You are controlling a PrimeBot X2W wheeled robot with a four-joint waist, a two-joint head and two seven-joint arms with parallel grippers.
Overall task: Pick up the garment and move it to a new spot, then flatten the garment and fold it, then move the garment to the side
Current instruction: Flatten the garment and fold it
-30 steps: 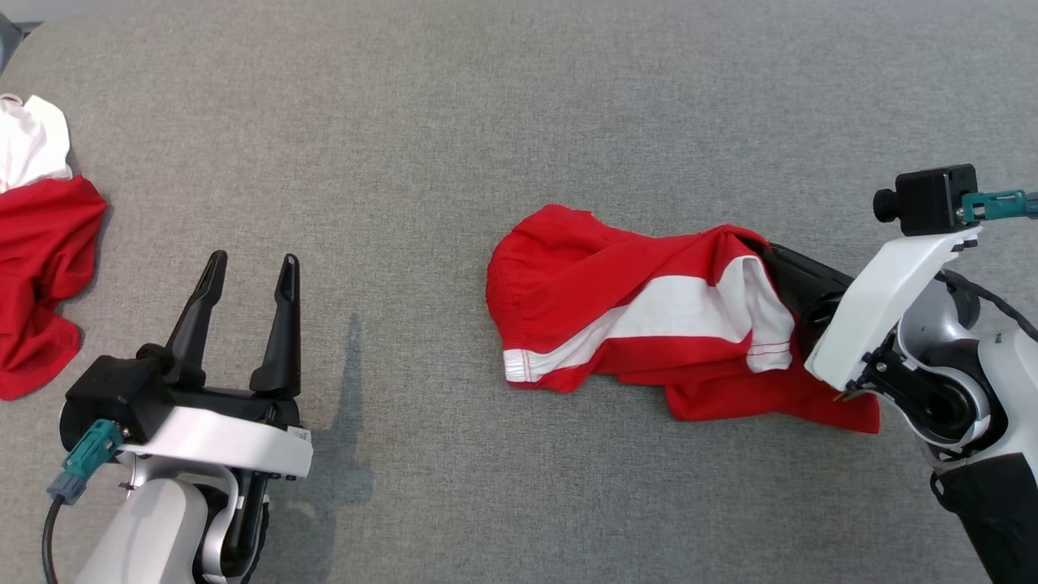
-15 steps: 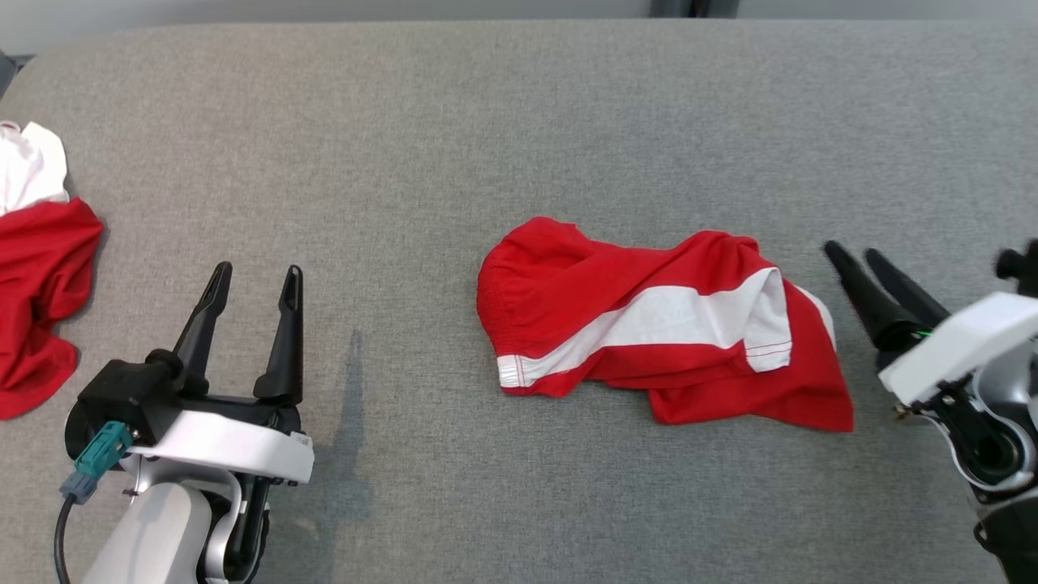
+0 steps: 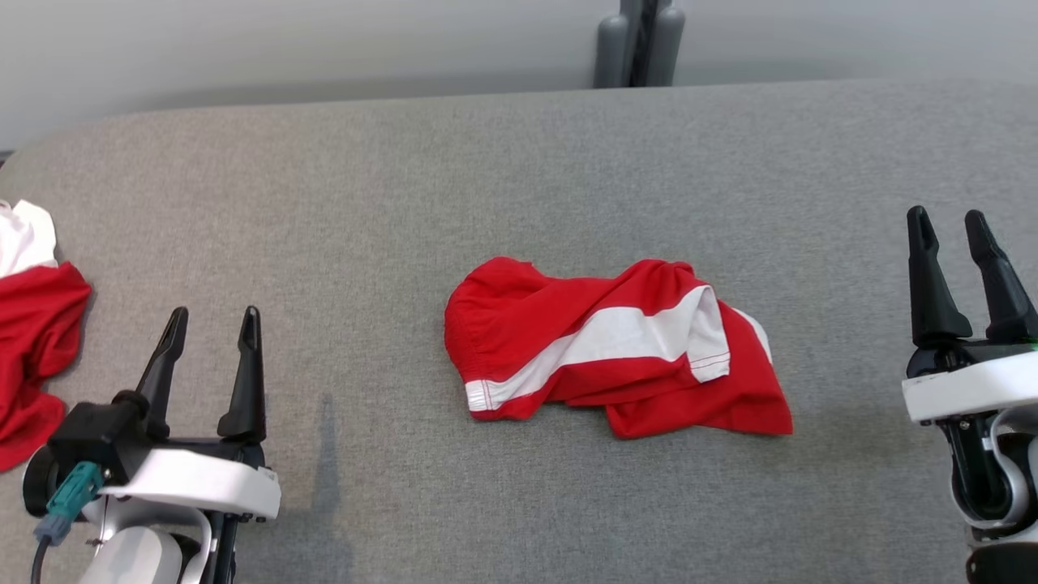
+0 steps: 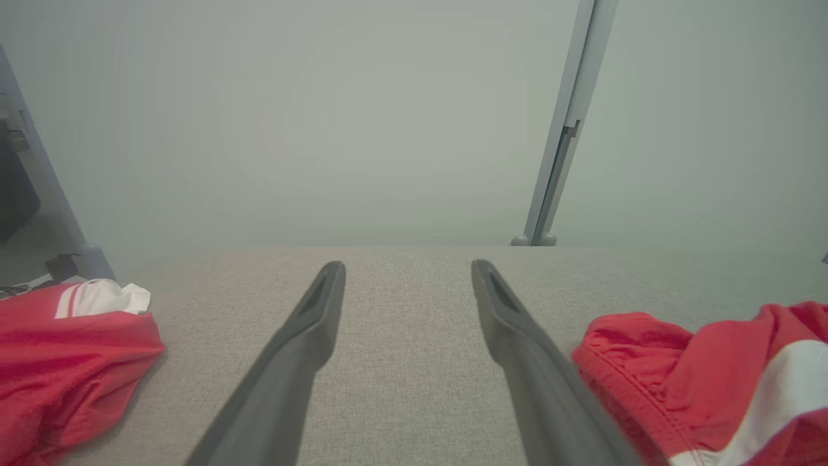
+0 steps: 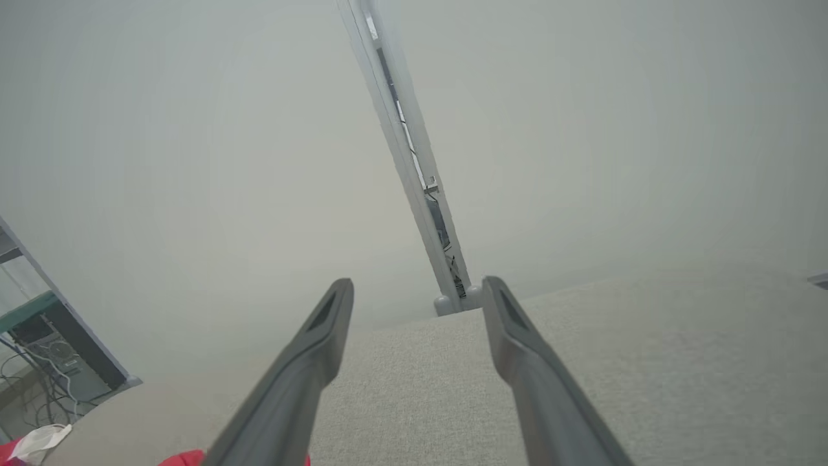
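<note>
Centrally, crumpled garment (image 3: pixel 616 349) on grey table (image 3: pixel 519 162), red cloth (image 3: pixel 36 341) far left; left tool (image 3: pixel 215 312), right tool (image 3: pixel 945 215) wide, empty.

Right end effector (image 3: pixel 945 216) has let go of the garment (image 3: pixel 616 349) and backed off to the right, fingers apart now and well clear of it. Garment's right end dropped flat. Head cam also tilted up, so the wall (image 3: pixel 324 49) and a post (image 3: pixel 636 40) came in.

Even, bright light; the left claw (image 3: pixel 214 318) casts a soft shadow rightward.
</note>
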